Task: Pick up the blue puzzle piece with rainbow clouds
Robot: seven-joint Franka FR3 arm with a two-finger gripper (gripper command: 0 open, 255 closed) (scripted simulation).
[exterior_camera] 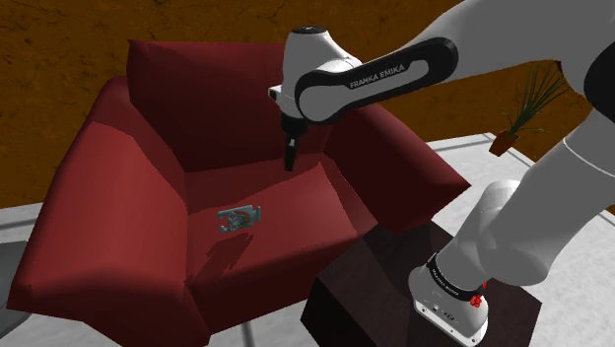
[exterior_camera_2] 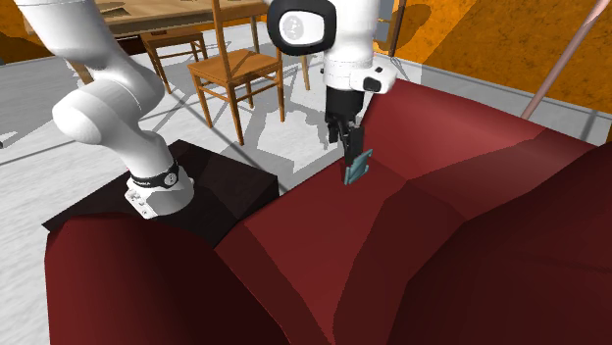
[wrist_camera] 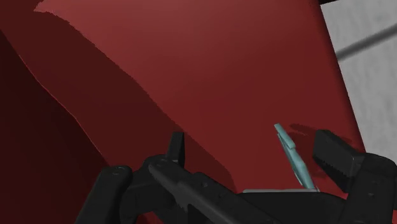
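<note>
The small blue-teal puzzle piece (exterior_camera: 238,217) stands on its edge on the seat cushion of a red armchair (exterior_camera: 118,177). In the shoulder view my black gripper (exterior_camera: 290,160) hangs above the seat, up and to the right of the piece and clear of it. The second exterior view puts the piece (exterior_camera_2: 359,167) just beyond the gripper (exterior_camera_2: 350,149). Seen from the wrist, the gripper (wrist_camera: 254,153) is open; the piece (wrist_camera: 294,156) shows edge-on between the fingers, closer to one finger (wrist_camera: 334,156), with neither finger touching it.
The armchair's raised arms (exterior_camera: 69,246) and backrest (exterior_camera: 197,89) enclose the seat. My dark stand (exterior_camera: 384,286) sits against the chair's side. Wooden chairs (exterior_camera_2: 235,69) stand behind on a pale floor, and a potted plant (exterior_camera: 527,104) stands past the armchair.
</note>
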